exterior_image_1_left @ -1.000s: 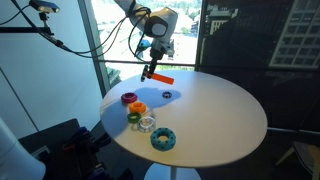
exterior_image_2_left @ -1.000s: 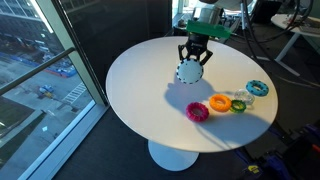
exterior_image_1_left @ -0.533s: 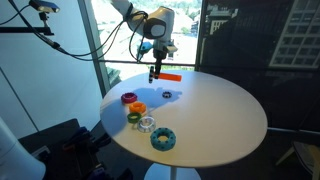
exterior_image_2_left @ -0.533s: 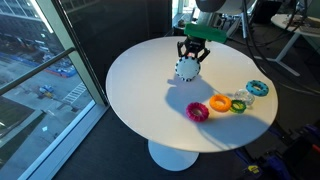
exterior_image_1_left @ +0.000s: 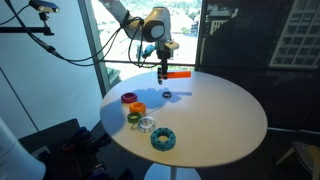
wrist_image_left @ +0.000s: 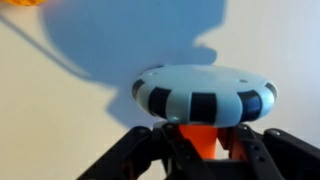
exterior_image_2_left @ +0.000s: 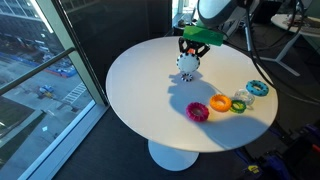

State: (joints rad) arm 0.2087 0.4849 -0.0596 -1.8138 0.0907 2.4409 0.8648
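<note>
My gripper (wrist_image_left: 205, 135) is clamped on the orange part of a ring stacker's base; the base hangs clear of the surface (exterior_image_1_left: 220, 115), out toward its far side in an exterior view (exterior_image_2_left: 187, 63). The hold looks slight to me: only the fingertips pinch that narrow part, and most of the base sticks out beyond them; a jolt or a quick swing could twist it in the grip or shake it loose. If it drops it may land on edge, roll, and go over the rim, since the surface is round with no lip. The pink ring (exterior_image_2_left: 197, 112), orange ring (exterior_image_2_left: 220, 103) and teal ring (exterior_image_2_left: 257, 88) lie well apart from it, so a knock there seems unlikely unless I swing wide and low.

The surface is white, smooth and on a single foot; sun throws hard shadows across it. A tall window (exterior_image_2_left: 40, 70) stands just beside it, with a street far below; cables and dark panels fill the rest of the room.
</note>
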